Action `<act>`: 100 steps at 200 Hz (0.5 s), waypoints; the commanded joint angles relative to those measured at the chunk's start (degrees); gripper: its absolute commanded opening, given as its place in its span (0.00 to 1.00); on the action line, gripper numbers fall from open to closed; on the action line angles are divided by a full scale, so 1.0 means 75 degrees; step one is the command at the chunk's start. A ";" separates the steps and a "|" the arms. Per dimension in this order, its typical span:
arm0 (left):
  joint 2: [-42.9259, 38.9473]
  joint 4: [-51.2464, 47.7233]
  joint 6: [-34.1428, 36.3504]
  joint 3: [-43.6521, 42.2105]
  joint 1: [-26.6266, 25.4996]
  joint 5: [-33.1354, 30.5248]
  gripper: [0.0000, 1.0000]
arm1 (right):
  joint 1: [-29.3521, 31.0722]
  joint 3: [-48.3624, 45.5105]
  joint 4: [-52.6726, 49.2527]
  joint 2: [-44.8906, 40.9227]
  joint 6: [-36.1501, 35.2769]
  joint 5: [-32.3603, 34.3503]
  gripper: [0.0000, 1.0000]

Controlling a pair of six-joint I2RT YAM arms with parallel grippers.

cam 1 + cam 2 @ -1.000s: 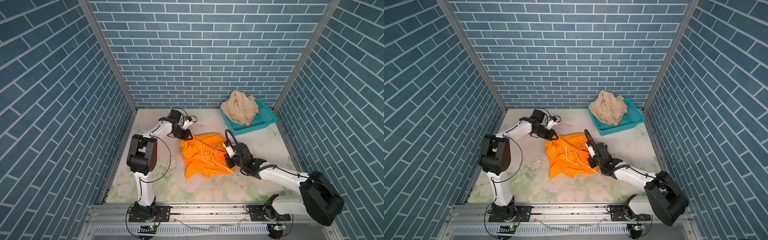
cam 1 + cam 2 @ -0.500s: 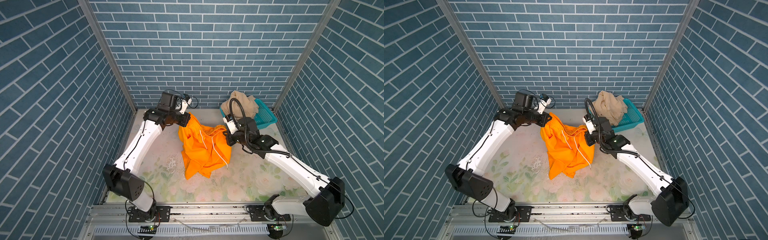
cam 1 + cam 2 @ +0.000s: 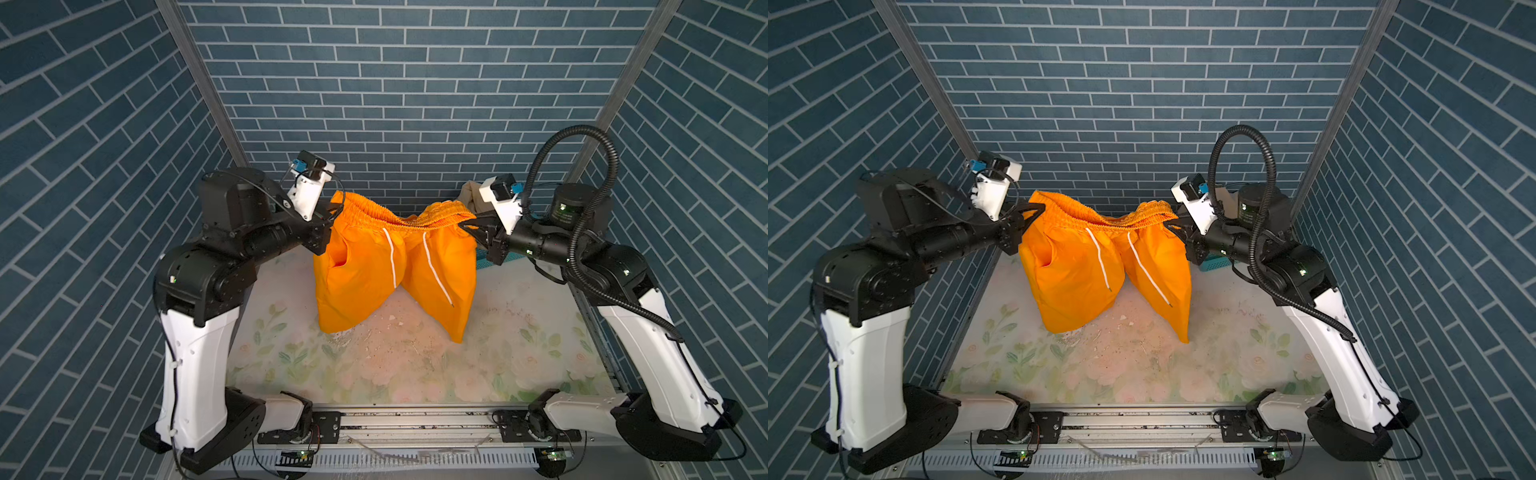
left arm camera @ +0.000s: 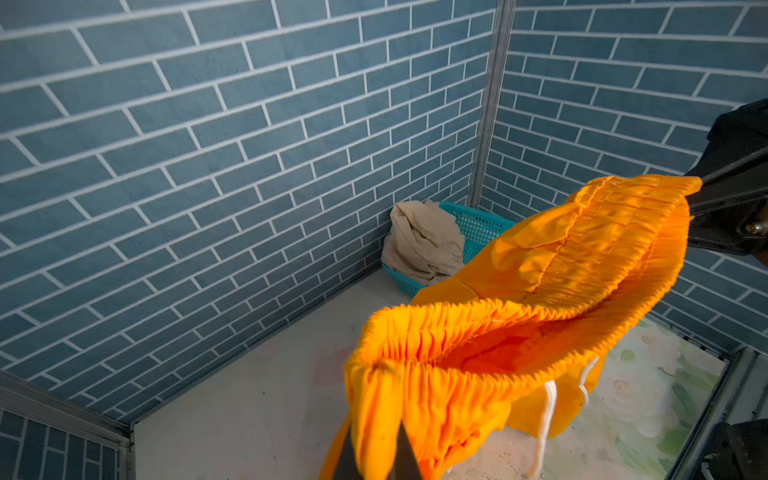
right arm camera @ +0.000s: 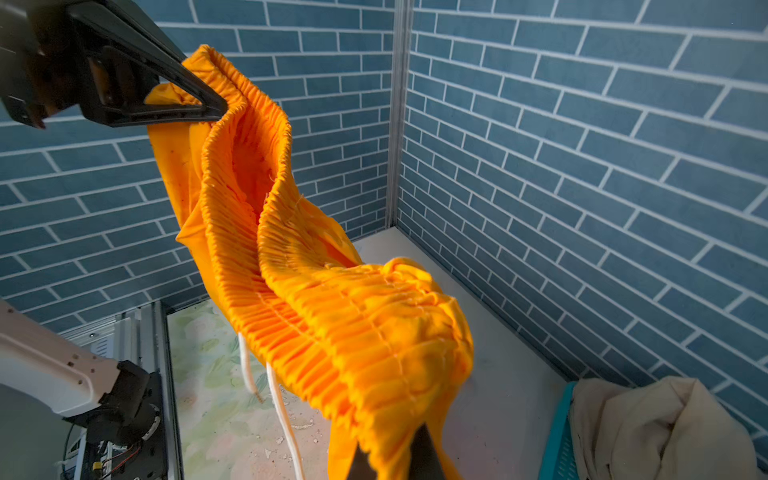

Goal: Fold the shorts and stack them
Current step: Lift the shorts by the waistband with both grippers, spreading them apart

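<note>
The orange shorts (image 3: 395,266) hang in the air over the middle of the table (image 3: 415,365), carried by the two ends of their waistband (image 3: 399,216). The left gripper (image 3: 334,210) is clamped on one end and the right gripper (image 3: 466,224) on the other, each with its jaws pressed together on the gathered cloth.

The band runs crosswise over the table from arm to arm and sags in the middle, so neither arm is nearer. Both legs hang straight down; I cannot tell whether the hems touch the table.

The next move is probably laying the shorts flat, which calls for both arms to come down evenly with the band kept stretched.

The beige shorts (image 4: 419,245) lie heaped in the basket (image 4: 482,224) at the table's far right corner, untouched.
</note>
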 commanded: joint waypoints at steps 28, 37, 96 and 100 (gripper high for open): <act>0.0389 -0.1572 0.0227 0.1426 0.0011 -0.0732 0.00 | 0.0001 0.2090 -0.2385 0.0854 -0.0748 -0.1755 0.00; 0.0367 -0.1748 0.0237 0.1536 0.0012 -0.0920 0.00 | 0.0013 0.2404 -0.2695 0.0946 -0.0759 -0.1927 0.00; 0.0640 -0.2025 -0.0587 0.1192 0.0022 -0.2019 0.00 | 0.0011 0.2512 -0.2866 0.1244 -0.0920 -0.1279 0.00; 0.0731 -0.1978 -0.0659 0.1107 0.0017 -0.2217 0.00 | 0.0001 0.2486 -0.2826 0.1341 -0.0955 -0.1053 0.00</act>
